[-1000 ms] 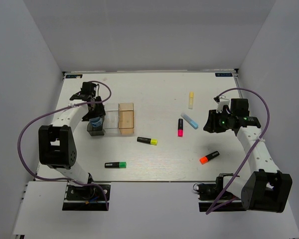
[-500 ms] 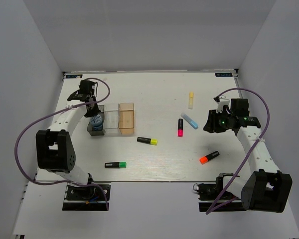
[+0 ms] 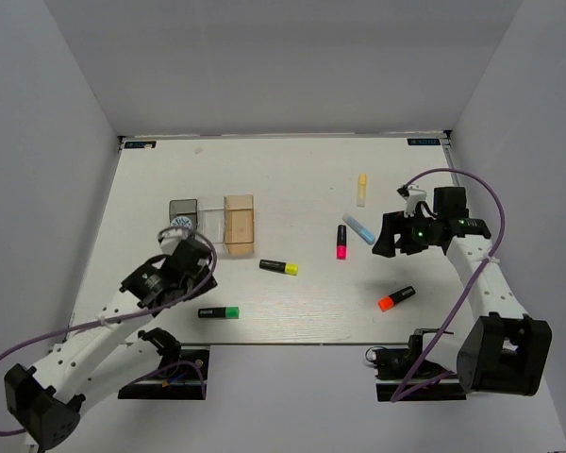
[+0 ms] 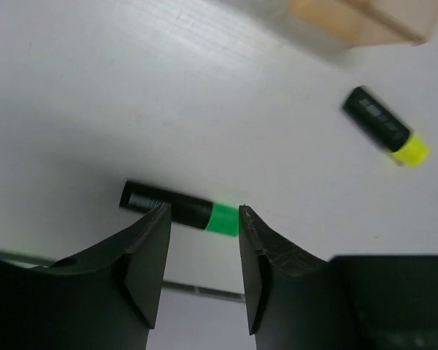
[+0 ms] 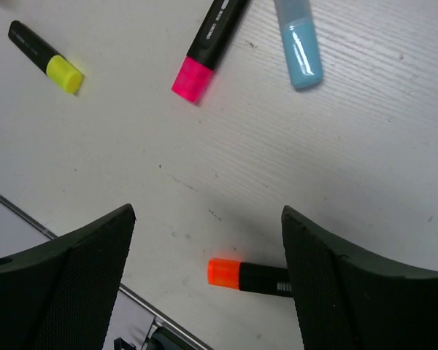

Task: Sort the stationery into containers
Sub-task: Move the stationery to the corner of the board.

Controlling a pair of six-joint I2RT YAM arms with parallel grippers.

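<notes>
Our left fingers (image 4: 144, 266) stand narrowly parted and empty over the green-tipped cylindrical highlighter (image 4: 179, 208) on the matte white surface (image 4: 95, 87). Our right fingers (image 5: 77, 281) gape wide, empty. The round roll (image 3: 178, 225) sits in the dark translucent box (image 3: 182, 207).

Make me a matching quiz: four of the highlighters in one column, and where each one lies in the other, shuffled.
Things:
1. green highlighter
2. orange highlighter
3. pale yellow highlighter
4. pink highlighter

Places:
A. farthest back of all
B. right beside the light blue highlighter
C. in line with the gap of the open left hand in its wrist view
D. front right, lying alone

Pairs: 1-C, 2-D, 3-A, 4-B
</notes>
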